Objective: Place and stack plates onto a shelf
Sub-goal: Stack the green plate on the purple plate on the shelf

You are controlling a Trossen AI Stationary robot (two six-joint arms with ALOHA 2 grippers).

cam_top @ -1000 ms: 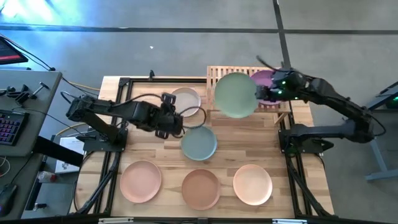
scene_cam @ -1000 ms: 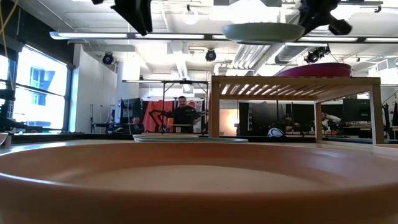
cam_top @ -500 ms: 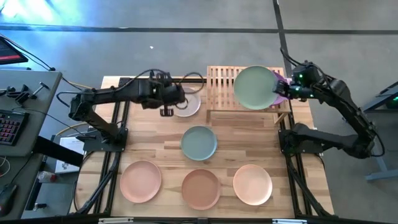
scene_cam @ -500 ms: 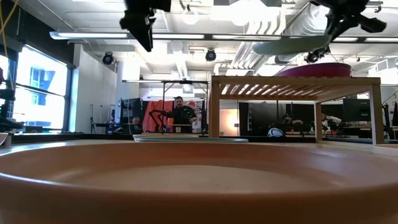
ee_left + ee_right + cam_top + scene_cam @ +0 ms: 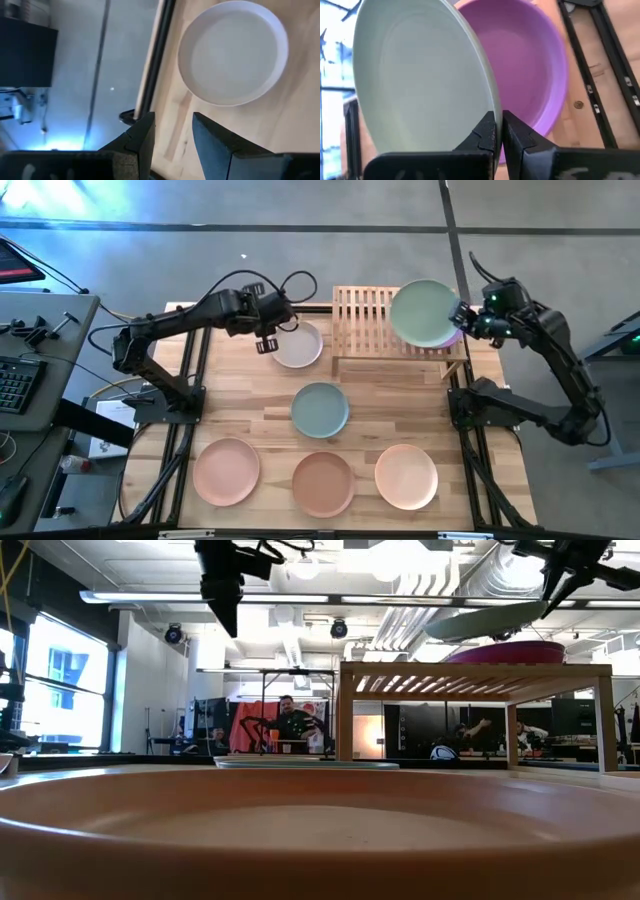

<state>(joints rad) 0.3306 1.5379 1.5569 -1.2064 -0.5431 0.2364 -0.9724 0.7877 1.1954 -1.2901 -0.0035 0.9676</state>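
Observation:
My right gripper [image 5: 464,316] is shut on the mint green plate [image 5: 425,313] and holds it over the right half of the slatted wood shelf [image 5: 365,315]. A purple plate [image 5: 535,75] lies on the slats just beneath it. My left gripper [image 5: 266,340] is open and hovers above the table's far left part, beside a pale whitish plate [image 5: 298,345] that lies flat on the tabletop. The same plate shows beyond its fingers in the left wrist view [image 5: 232,50]. My right gripper pinches the mint green plate's rim [image 5: 491,106] at the plate's right-hand edge, one finger on each face, coming slanted downward from the table's right side. The plate is lifted clear and tilted, its free left edge [image 5: 432,632] lower than the held edge, above the purple plate.
On the tabletop lie a grey-teal plate [image 5: 320,409] in the middle and a row along the near edge: a peach plate [image 5: 227,470], a terracotta plate [image 5: 323,483], a cream plate [image 5: 406,476]. The shelf's left half [image 5: 358,308] carries nothing. People show in the room beyond [image 5: 293,720].
My right gripper has carried the mint green plate rightward from the shelf's left half to above the purple plate, and the plate has tipped from level to slanted. My left gripper has moved from beside the grey-teal plate toward the table's far edge, ending by the whitish plate.

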